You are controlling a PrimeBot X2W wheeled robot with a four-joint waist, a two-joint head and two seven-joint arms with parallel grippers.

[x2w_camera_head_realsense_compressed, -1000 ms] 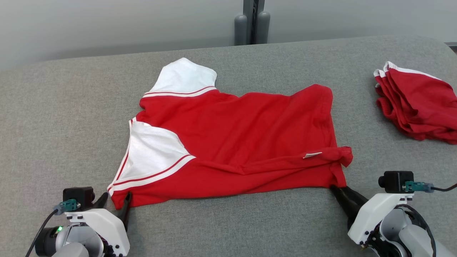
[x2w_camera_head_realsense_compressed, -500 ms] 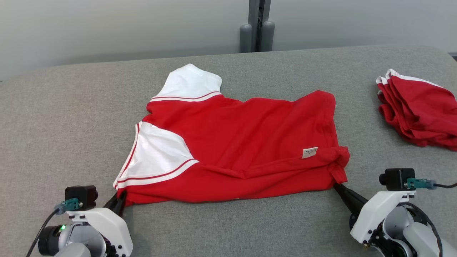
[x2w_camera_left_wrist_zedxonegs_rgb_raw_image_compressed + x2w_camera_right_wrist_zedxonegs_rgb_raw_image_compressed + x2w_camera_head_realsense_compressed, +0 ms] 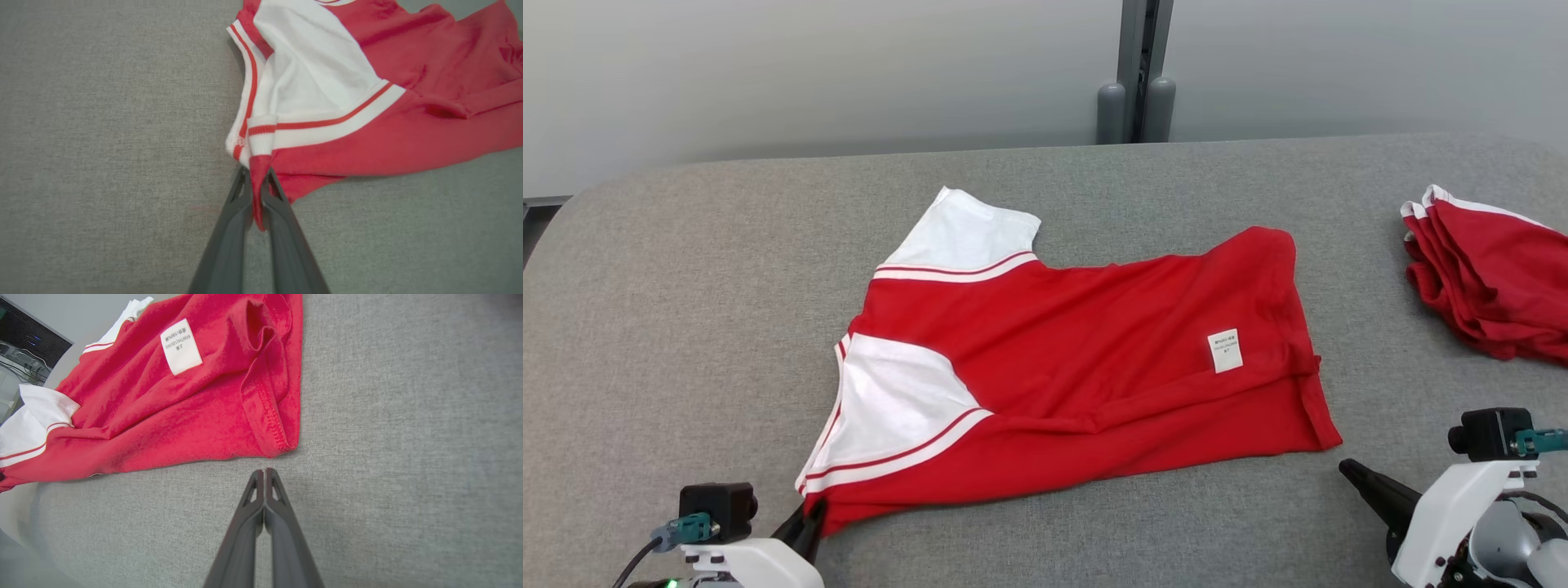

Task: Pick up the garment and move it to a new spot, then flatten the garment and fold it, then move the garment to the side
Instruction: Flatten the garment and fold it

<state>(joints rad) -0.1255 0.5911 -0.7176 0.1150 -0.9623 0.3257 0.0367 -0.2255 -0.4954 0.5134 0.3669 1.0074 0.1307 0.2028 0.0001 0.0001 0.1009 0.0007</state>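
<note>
The garment [image 3: 1078, 359], a red shirt with white sleeves and a white label, lies spread on the grey table [image 3: 686, 286]. My left gripper [image 3: 810, 510] sits at its near left corner, and the left wrist view shows that gripper [image 3: 255, 179] shut on a red fold of the garment [image 3: 367, 134] just below the striped sleeve hem. My right gripper [image 3: 1346, 467] is shut with nothing in it. In the right wrist view its tips [image 3: 263, 471] hover a little above the table a short way from the garment's [image 3: 184, 408] near right hem corner, not touching it.
A stack of folded red garments [image 3: 1494, 278] lies at the table's right edge. A grey post [image 3: 1137, 82] stands behind the far edge, in front of a pale wall. Bare grey table surrounds the shirt on every side.
Both grippers have shut, the left on the shirt's corner. The right gripper has come away from the hem corner, which now lies flat. The head camera has tilted, shifting the whole picture.
</note>
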